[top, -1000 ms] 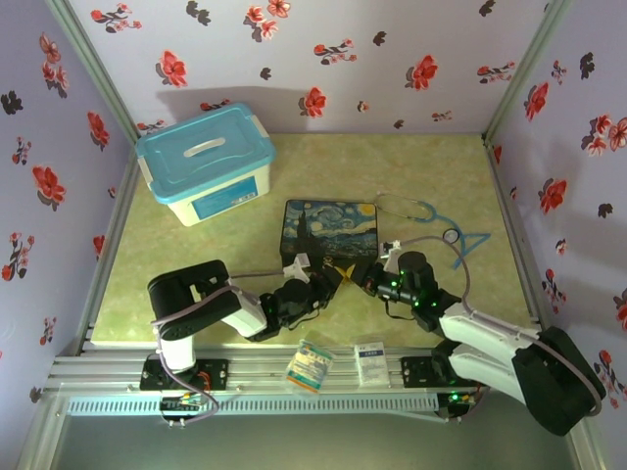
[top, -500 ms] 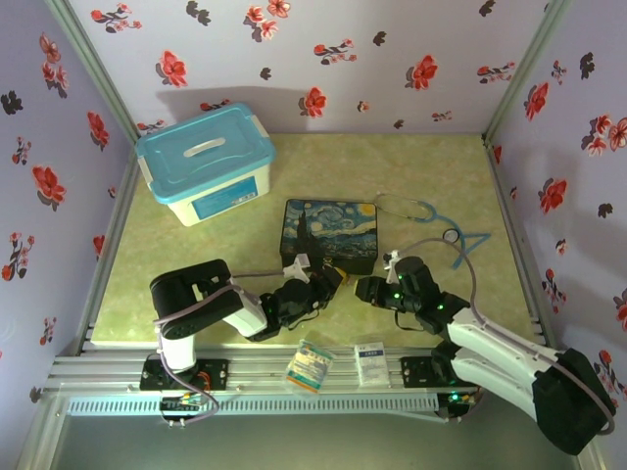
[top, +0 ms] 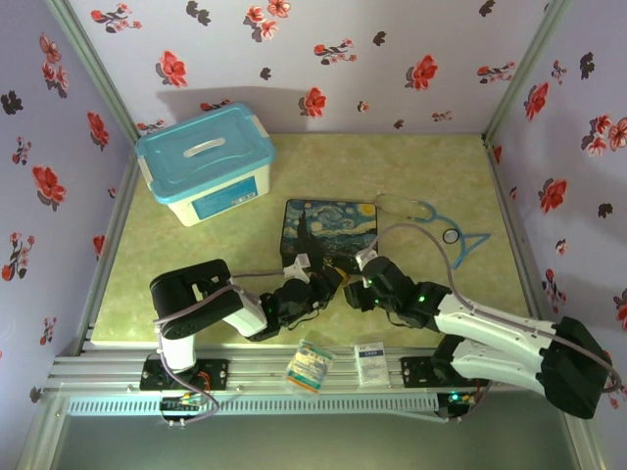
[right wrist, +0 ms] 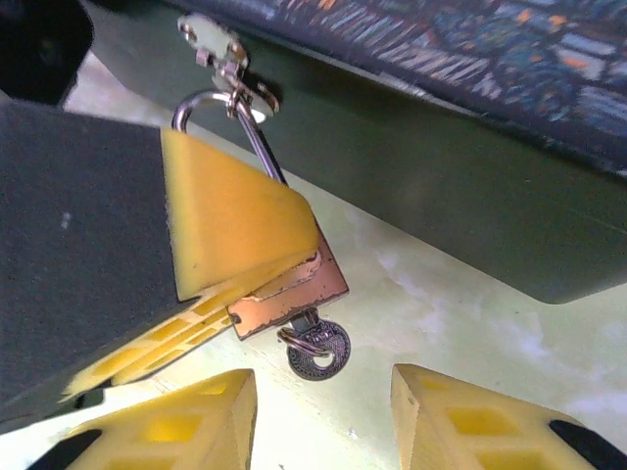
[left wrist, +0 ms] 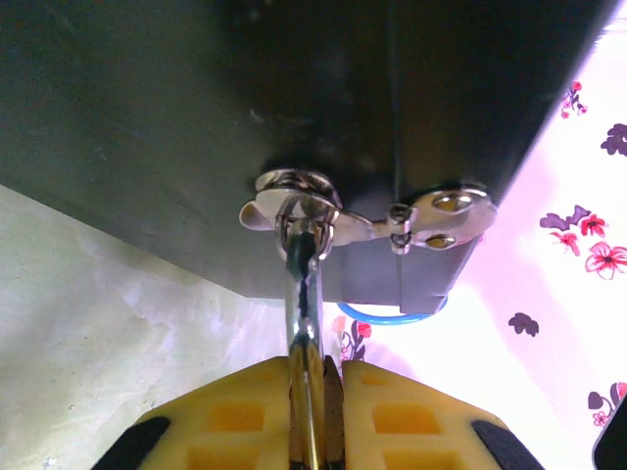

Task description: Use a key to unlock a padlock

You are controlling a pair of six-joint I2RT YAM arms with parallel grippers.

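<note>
At the painted box (right wrist: pixel 460 59), the left end effector (left wrist: pixel 315 392) clamps the padlock (right wrist: pixel 294 286) hanging from the clasp (right wrist: pixel 217 49) while the right end effector (right wrist: pixel 323 411), nearly shut a second ago, stands parted and empty beside the key (right wrist: pixel 317 354) (left seated in the padlock), suggesting a regrip before turning.

Brass-gold padlock (right wrist: pixel 294 289) with a silvery shackle (right wrist: pixel 257 147) and a dark-grey key (right wrist: pixel 318 354). Yellow jaws. A box (top: pixel 330 230) painted with swirling blue and yellow. Mottled pale-green worktop (top: pixel 411 176). Lilac walls (top: pixel 392 59) with red and black flowers.
</note>
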